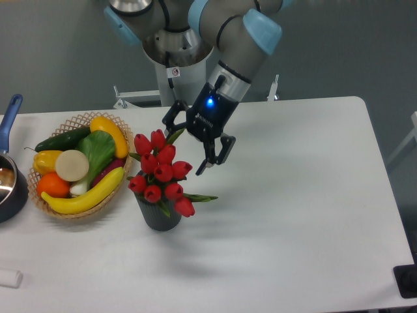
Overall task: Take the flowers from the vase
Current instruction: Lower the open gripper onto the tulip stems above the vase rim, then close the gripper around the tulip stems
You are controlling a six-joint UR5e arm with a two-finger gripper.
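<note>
Gripper [187, 147]: fingers spread wide, nothing held between them. One fingertip [167, 122] sits at the upper edge of the bunch, the other [210, 162] just right of it. Actual contact with the blooms cannot be confirmed from this view.

The flowers [161, 172], centre-left of the frame: red tulips with green leaves, standing upright in the vase [158, 214]. About ten heads are countable; some overlap.

The vase: one dark grey ribbed cup, upright on the white table [293, 215], just right of the wicker basket [77, 121].

Basket contents: one cucumber, two yellow peppers, one banana, one orange, one pale round item, one green leafy item.

Far left edge: one blue-handled pot [9, 176], partly cut off.
</note>
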